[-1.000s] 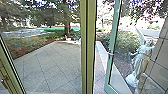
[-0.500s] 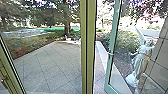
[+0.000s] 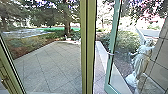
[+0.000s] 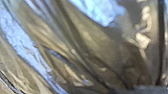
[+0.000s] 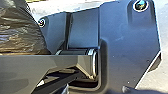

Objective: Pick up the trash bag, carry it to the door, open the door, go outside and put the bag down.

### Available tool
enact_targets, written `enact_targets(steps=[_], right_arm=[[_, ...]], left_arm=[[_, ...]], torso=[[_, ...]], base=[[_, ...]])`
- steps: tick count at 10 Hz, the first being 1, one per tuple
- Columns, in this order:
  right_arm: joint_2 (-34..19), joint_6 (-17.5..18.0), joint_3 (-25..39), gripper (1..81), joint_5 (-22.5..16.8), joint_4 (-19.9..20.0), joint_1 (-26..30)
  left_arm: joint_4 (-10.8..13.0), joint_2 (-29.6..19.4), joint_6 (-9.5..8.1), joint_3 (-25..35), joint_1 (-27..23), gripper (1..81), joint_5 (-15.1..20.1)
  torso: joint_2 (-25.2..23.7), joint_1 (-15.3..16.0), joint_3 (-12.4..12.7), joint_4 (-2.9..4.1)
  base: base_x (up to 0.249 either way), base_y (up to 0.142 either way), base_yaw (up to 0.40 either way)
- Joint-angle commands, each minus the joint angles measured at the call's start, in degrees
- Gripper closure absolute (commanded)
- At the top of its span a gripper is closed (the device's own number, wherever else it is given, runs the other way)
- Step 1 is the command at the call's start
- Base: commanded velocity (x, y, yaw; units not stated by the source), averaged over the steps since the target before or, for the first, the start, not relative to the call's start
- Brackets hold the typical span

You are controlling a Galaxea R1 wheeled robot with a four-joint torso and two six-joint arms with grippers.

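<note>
Trash bag (image 5: 21, 30) plastic, brown and crinkled, was seen close up in the left wrist view, and in the right wrist view the bag was shown near the robot's dark plate (image 5: 127, 47) and jointed bar (image 5: 37, 68). It was judged nearer the left arm than the right. Whether the left claw or right claw was spread, pressed together or pinching the plastic could not be told, nor could the bag's long axis be settled. Its contents were hidden by the folds.

Farther out, a green-framed door leaf (image 3: 114, 47) was set at an angle to an olive post (image 3: 88, 50), and was judged open. Beyond it lay the paved yard (image 3: 50, 66); a pale statue (image 3: 141, 62) was seen through the glass. Passage was judged to depend on the bag being kept clear of the post.
</note>
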Motion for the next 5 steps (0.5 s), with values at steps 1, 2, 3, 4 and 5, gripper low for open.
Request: enact_targets(steps=[1,2,3,4,5], right_arm=[[1.5,-3.2,0.6,1.0,-3.8,2.6,1.5],[1.8,-6.9,0.2,1.0,-2.6,5.4,1.3],[2.5,-14.4,-1.9,1.0,-1.6,13.0,1.3],[3.0,-17.5,-3.2,1.0,-1.4,16.2,1.3],[3.2,-20.3,-4.0,1.0,-1.4,18.2,1.3]], left_arm=[[0.4,-0.2,0.03,0.1,-3.4,81.1,2.4],[0.4,-0.3,0.03,0.0,-3.4,81.1,2.4],[0.4,-0.3,0.03,0.1,-3.4,81.1,2.4],[0.4,-0.3,0.03,0.1,-3.4,81.1,2.4],[0.4,-0.3,0.03,0.0,-3.4,81.1,2.4]], torso=[[0.0,0.0,0.0,0.0],[0.0,0.0,0.0,0.0],[0.0,0.0,0.0,0.0],[0.0,0.0,0.0,0.0],[0.0,0.0,0.0,0.0]], base=[[0.0,0.0,0.0],[0.0,0.0,0.0],[0.0,0.0,0.0],[0.0,-0.088,0.0],[0.0,-0.103,0.0]])
